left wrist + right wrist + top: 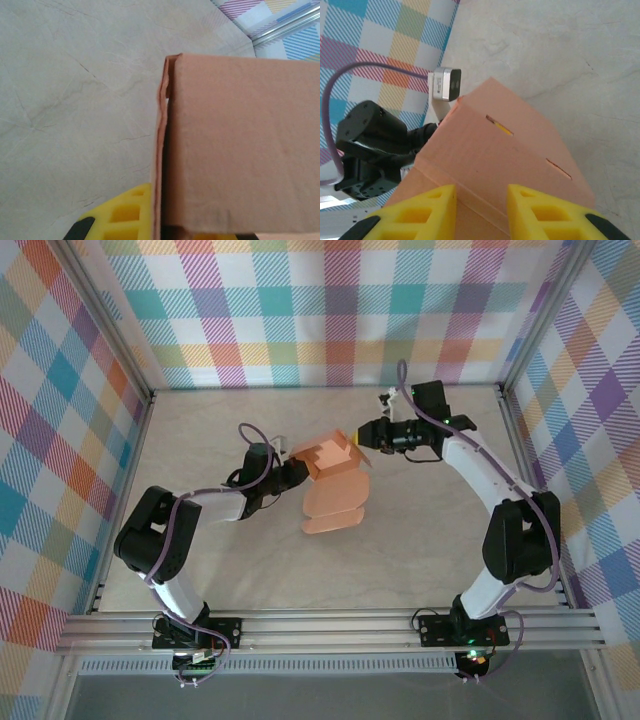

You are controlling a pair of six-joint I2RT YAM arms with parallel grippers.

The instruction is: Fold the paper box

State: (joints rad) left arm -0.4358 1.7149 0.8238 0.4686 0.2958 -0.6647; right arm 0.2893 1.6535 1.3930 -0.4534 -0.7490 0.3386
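Note:
The paper box [335,465] is salmon-orange card, half folded and held up over the middle of the table, with two rounded flaps [335,508] hanging toward the near side. My left gripper [297,473] is shut on its left edge. In the left wrist view a doubled wall of the box [240,150] runs between the yellow fingers [120,215]. My right gripper [362,435] is at the box's far right corner. In the right wrist view its fingers [420,210] stand apart over a creased panel [510,150] with two slots, and nothing is pinched.
The beige table [420,540] is fenced by aluminium rails [330,625] and plaid walls [330,310]. The left arm's wrist and camera [445,84] sit just behind the box in the right wrist view.

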